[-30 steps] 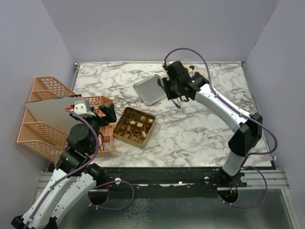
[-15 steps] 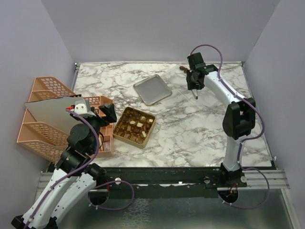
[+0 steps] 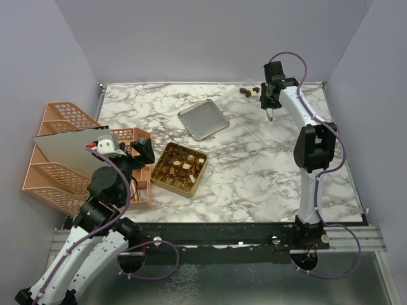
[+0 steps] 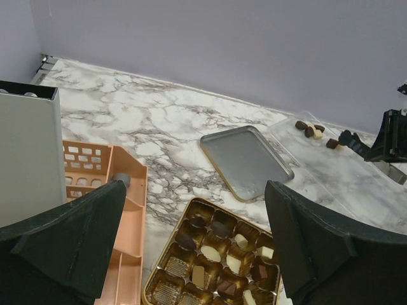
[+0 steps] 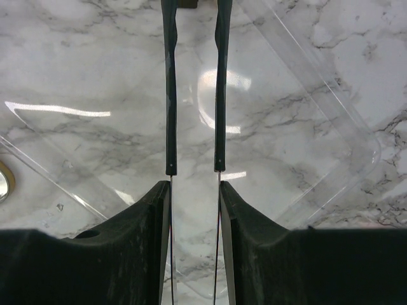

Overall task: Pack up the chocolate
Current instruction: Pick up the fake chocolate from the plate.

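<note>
Well, plenty can slip from here. On the table point(image 3: 267, 165) the right arm is stretched to the far right corner, so any carry home crosses a lot of bare marble. On the left stands the orange rack point(image 3: 63, 117), crowding that side.

Under the tool lies a clear sheet point(image 5: 286, 140), glossy and loose-looking. A nudge from the tips could skid it and scatter what sits on it. The lid point(image 3: 203, 119) lies between that corner and the tray point(image 3: 200, 177), so a piece dropped on the way may land there.

The left gripper point(image 4: 194, 185) hangs just beside the tray, jaws spread wide and holding nothing. It is close enough that an incoming right arm might clip it. The right gripper point(image 5: 194, 187) has its jaws part-closed on tweezers point(image 5: 168, 95). Their tips run out of the wrist view, but they pinch nothing.

The chocolate point(image 3: 249, 92) is a handful loose at the sheet's far end, near the tweezers, with the rest in the tray. These are tiny pieces: squeeze too hard and one pops out, too soft and it falls mid-carry.
</note>
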Controlling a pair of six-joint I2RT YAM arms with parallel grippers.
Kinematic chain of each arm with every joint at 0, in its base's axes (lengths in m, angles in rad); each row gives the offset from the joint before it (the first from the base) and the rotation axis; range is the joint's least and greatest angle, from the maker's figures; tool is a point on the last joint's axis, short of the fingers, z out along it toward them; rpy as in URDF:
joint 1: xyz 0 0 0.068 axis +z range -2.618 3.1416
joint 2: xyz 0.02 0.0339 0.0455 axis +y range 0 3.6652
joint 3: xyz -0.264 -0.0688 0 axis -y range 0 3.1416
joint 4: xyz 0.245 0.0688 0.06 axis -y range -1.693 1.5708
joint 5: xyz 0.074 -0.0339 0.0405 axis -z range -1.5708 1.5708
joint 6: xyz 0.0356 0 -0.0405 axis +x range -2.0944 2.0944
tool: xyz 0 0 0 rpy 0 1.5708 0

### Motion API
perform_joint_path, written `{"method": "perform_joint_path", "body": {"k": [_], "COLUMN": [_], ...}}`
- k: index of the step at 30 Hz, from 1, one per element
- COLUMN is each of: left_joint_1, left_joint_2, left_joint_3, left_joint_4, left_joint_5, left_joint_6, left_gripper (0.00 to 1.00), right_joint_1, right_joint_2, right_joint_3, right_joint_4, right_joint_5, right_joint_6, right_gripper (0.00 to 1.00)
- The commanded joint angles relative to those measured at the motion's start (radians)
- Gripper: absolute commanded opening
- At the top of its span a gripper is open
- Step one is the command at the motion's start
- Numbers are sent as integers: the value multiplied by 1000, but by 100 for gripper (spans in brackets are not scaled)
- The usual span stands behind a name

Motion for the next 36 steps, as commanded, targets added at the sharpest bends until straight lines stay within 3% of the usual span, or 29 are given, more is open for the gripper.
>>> {"method": "perform_joint_path", "body": {"k": [1, 23, 36], "left_joint_1": [5, 5, 5], "left_joint_2": [-14, -14, -14], "left_joint_3": [-13, -15, -15], "left_joint_4": [23, 24, 24], "left_joint_5": [-2, -1, -7], "left_joint_6": [14, 14, 16], "left_gripper": [99, 99, 99], "right_joint_1": [-10, -18, -17], "right_joint_2": [55, 188, 173], "right_joint_3": [75, 212, 204], "right_joint_4": [4, -34, -37], "right_joint_5": [-10, -24, -37], "right_joint_6": [-25, -65, -69], "right_gripper": [38, 38, 27]}}
